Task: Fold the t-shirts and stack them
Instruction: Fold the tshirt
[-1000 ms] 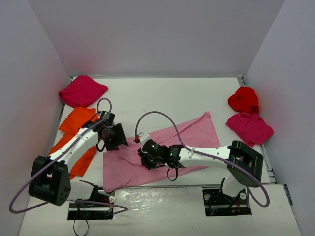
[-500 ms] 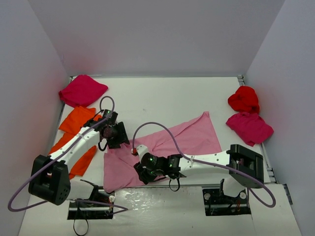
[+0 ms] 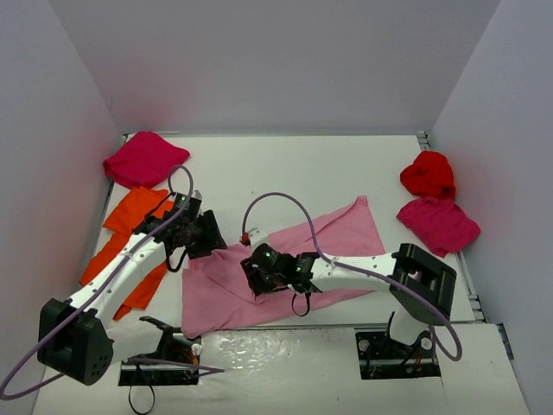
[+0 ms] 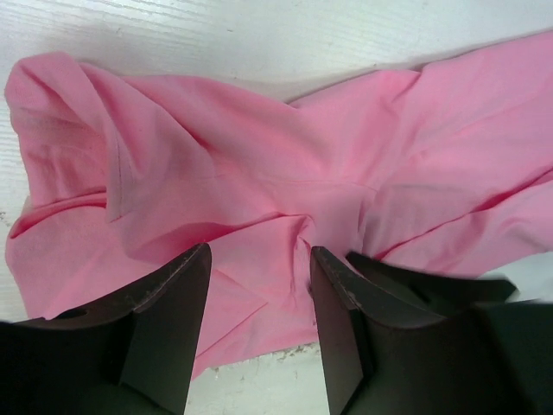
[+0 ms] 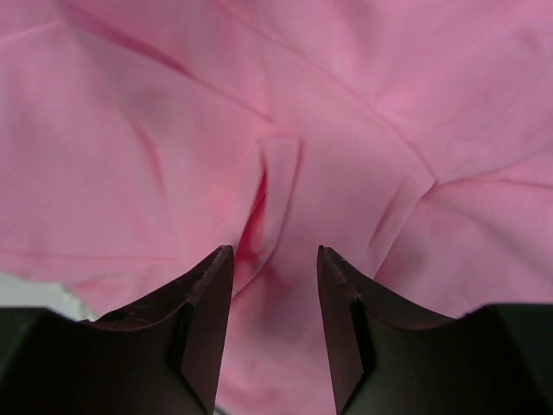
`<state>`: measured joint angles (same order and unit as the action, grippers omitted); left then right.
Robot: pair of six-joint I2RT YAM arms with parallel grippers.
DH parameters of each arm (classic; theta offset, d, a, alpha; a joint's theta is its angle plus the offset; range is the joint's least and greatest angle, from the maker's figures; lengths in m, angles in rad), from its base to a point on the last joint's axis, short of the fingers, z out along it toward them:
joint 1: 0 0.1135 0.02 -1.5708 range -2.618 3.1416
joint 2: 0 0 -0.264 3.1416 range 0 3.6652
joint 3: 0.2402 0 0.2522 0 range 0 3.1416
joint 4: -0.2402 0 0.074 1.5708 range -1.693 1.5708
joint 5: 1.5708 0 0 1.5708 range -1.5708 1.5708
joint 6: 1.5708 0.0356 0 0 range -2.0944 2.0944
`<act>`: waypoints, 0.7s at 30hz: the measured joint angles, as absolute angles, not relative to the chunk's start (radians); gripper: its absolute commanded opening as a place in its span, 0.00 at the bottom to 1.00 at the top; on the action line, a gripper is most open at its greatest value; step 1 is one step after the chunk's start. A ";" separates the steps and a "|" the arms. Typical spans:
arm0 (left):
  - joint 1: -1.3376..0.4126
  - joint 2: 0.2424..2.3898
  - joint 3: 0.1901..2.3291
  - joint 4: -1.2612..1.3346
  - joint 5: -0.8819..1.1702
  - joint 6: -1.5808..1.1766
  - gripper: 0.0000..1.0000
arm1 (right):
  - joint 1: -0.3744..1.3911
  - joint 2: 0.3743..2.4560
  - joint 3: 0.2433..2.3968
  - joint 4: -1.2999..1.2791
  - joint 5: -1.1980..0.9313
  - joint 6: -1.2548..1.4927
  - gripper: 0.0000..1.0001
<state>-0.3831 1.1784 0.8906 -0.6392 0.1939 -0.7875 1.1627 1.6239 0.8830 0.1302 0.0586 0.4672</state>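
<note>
A light pink t-shirt [image 3: 333, 244] lies rumpled and partly spread in the middle of the table. My left gripper [image 3: 212, 237] hangs open over its upper left edge. In the left wrist view the pink t-shirt [image 4: 259, 164] shows creases and the left gripper [image 4: 259, 259] holds nothing. My right gripper [image 3: 259, 270] is open just above the cloth near its middle left. In the right wrist view a small raised fold of the pink t-shirt [image 5: 276, 173] sits ahead of the empty right gripper [image 5: 275, 255].
Two orange t-shirts [image 3: 130, 226] lie at the left, partly under the left arm. A magenta t-shirt [image 3: 145, 159] sits bunched at the back left. A bright red t-shirt [image 3: 428, 175] and another magenta t-shirt [image 3: 438, 224] are bunched at the right. White walls close in three sides.
The right gripper has opened and let go of the pink cloth; it swung toward the near edge and came back. The left arm has shifted slightly, its gripper staying open.
</note>
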 measured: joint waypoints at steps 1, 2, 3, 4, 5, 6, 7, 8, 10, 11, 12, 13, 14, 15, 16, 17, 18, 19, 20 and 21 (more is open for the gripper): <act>-0.385 1.160 0.891 -0.645 0.190 -0.789 0.47 | 1.147 1.651 0.892 0.135 0.055 0.458 0.21; -0.386 1.146 0.891 -0.651 0.186 -0.791 0.47 | 1.139 1.672 0.898 0.137 0.050 0.448 0.13; -0.386 1.133 0.891 -0.658 0.181 -0.792 0.47 | 1.132 1.691 0.903 0.139 0.044 0.438 0.08; -0.386 1.124 0.891 -0.665 0.177 -0.792 0.47 | 1.129 1.706 0.909 0.139 0.037 0.428 0.06; -0.386 1.117 0.891 -0.672 0.173 -0.793 0.45 | 1.128 1.719 0.915 0.139 0.031 0.418 0.05; -0.386 1.112 0.891 -0.680 0.168 -0.793 0.43 | 1.127 1.728 0.922 0.138 0.025 0.412 0.05; -0.386 1.109 0.891 -0.686 0.164 -0.793 0.41 | 1.127 1.733 0.930 0.138 0.022 0.407 0.08; -0.386 1.108 0.891 -0.693 0.160 -0.793 0.39 | 1.127 1.735 0.939 0.138 0.020 0.400 0.10; -0.386 1.107 0.891 -0.703 0.156 -0.794 0.35 | 1.127 1.736 0.958 0.141 0.019 0.392 0.18; -0.386 1.107 0.891 -0.708 0.155 -0.794 0.33 | 1.126 1.736 0.968 0.144 0.019 0.389 0.22; -0.386 1.107 0.891 -0.710 0.155 -0.792 0.33 | 1.125 1.735 0.975 0.146 0.019 0.385 0.25; -0.386 1.107 0.891 -0.711 0.155 -0.792 0.33 | 1.124 1.733 0.979 0.147 0.019 0.382 0.26; -0.386 1.107 0.891 -0.711 0.155 -0.793 0.33 | 1.122 1.731 0.981 0.148 0.019 0.381 0.27; -0.386 1.107 0.891 -0.711 0.154 -0.793 0.33 | 1.120 1.728 0.982 0.146 0.019 0.381 0.27; -0.386 1.107 0.891 -0.711 0.155 -0.793 0.33 | 1.117 1.724 0.982 0.145 0.020 0.380 0.27; -0.386 1.107 0.891 -0.711 0.155 -0.793 0.33 | 1.112 1.719 0.982 0.145 0.021 0.379 0.27; -0.386 1.108 0.891 -0.711 0.155 -0.793 0.32 | 1.107 1.714 0.982 0.145 0.022 0.377 0.26; -0.386 1.109 0.891 -0.710 0.155 -0.793 0.32 | 1.100 1.711 0.982 0.145 0.023 0.375 0.26; -0.386 1.111 0.891 -0.710 0.156 -0.793 0.32 | 1.092 1.709 0.982 0.145 0.023 0.372 0.26; -0.386 1.113 0.891 -0.710 0.156 -0.793 0.32 | 1.085 1.708 0.982 0.145 0.023 0.370 0.26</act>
